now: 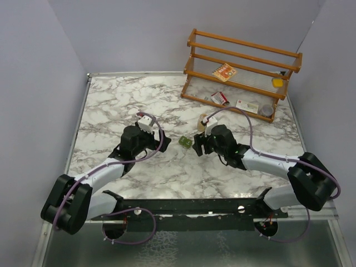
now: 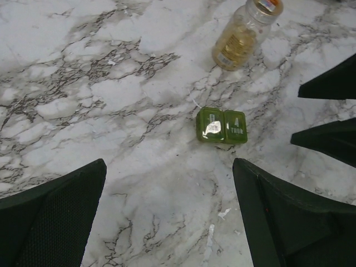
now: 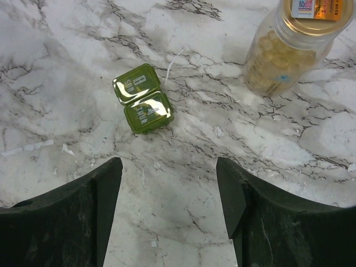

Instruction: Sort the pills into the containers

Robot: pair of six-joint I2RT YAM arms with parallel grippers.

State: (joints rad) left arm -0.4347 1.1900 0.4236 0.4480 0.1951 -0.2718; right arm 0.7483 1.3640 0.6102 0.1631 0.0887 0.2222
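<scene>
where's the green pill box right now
In the top view the green pill box lies mid-table between the left gripper and right gripper, just near-left of the clear pill bottle.

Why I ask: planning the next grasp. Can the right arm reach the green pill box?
Probably yes: the pill box lies on bare marble ahead of the open right gripper, the bottle off to one side.

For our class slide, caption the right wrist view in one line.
Open right gripper above marble table, with green two-compartment pill box and clear bottle of yellow pills ahead.
</scene>
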